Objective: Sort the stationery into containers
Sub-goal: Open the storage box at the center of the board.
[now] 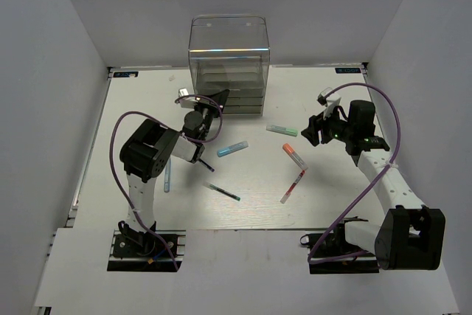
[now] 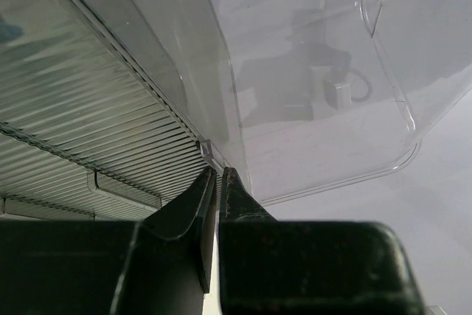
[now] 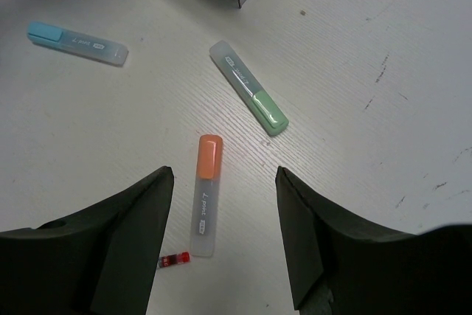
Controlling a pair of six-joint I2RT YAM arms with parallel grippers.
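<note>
The clear drawer cabinet [image 1: 228,64] stands at the back centre. My left gripper [image 1: 209,105] is at its lower left front. In the left wrist view the left gripper [image 2: 219,172] is shut on a small clear tab [image 2: 212,153] at the edge of a ribbed grey drawer [image 2: 88,123]. My right gripper [image 1: 317,130] is open and empty above the table; in its wrist view the right gripper [image 3: 225,182] is over an orange marker [image 3: 205,193]. A mint marker [image 3: 248,88] and a light blue marker [image 3: 77,42] lie beyond it, and a red pen tip [image 3: 175,259] lies beside it.
On the table lie the mint marker [image 1: 282,130], the light blue marker [image 1: 232,148], the orange marker [image 1: 294,156], the red pen [image 1: 293,186], a dark teal pen [image 1: 223,192] and a pale blue pen [image 1: 167,176] beside the left arm. White walls enclose the table.
</note>
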